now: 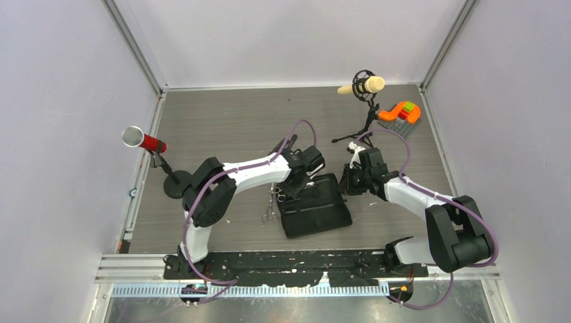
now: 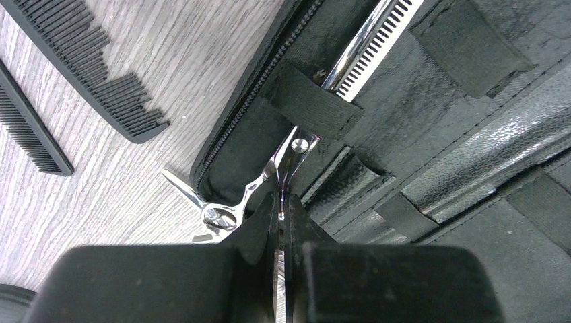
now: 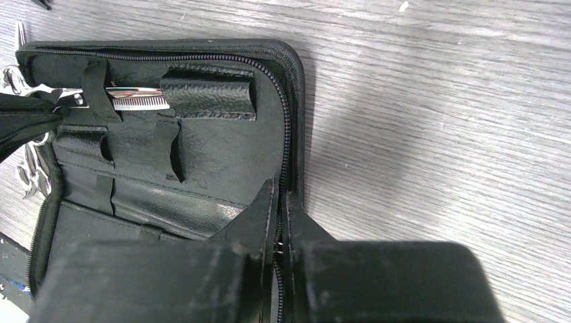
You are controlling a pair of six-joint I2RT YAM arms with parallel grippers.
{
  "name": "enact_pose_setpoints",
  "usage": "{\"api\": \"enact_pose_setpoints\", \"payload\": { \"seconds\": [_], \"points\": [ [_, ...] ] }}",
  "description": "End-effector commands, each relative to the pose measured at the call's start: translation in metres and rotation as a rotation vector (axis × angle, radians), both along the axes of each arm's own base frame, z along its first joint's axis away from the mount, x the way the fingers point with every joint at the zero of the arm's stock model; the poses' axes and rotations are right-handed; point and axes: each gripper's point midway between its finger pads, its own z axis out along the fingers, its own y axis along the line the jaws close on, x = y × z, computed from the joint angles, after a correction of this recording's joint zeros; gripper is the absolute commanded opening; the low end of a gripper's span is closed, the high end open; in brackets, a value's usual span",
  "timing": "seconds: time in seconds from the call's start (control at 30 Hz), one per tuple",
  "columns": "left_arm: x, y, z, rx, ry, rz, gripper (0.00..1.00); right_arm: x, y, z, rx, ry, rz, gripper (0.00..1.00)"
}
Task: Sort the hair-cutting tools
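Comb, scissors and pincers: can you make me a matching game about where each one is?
Things: 1 black comb; 2 toothed scissors; 3 right pincer; 4 left pincer.
Places: A shut on the zipper edge of the case; B flat on the table; C blade under a strap; D gripping the toothed scissors' handle.
Pairs: 1-B, 2-C, 3-A, 4-D.

The scissors' (image 2: 367, 44) tip and both combs (image 2: 87, 60) (image 2: 30, 138) run off frame, one handle vanishes between the left fingers (image 2: 256, 232), and the right fingers (image 3: 252, 225) hide part of the case (image 3: 222, 155) rim.
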Motion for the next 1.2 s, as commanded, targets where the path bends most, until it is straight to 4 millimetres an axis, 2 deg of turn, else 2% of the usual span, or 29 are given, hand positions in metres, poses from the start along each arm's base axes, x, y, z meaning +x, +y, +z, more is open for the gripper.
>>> {"api": "enact_pose_setpoints", "payload": {
  "seconds": [0.0, 0.27, 0.6, 0.8, 1.17],
  "points": [
    [0.009, -0.028, 0.013, -0.075, -0.064, -0.028, 0.00, 0.013, 0.015, 0.018, 0.047, -0.070, 0.047, 0.05],
    [0.011, -0.040, 0.016, -0.088, -0.081, -0.056, 0.00, 0.011, 0.017, 0.020, 0.048, -0.072, 0.056, 0.05],
    [0.028, -0.034, 0.020, -0.041, -0.161, -0.023, 0.00, 0.009, 0.021, 0.019, 0.045, -0.071, 0.073, 0.05],
    [0.026, -0.047, 0.017, -0.076, -0.132, -0.053, 0.00, 0.008, 0.024, 0.020, 0.049, -0.073, 0.084, 0.05],
    [0.015, -0.078, 0.029, -0.174, -0.102, -0.134, 0.00, 0.009, 0.028, 0.023, 0.058, -0.087, 0.101, 0.05]
  ]
}}
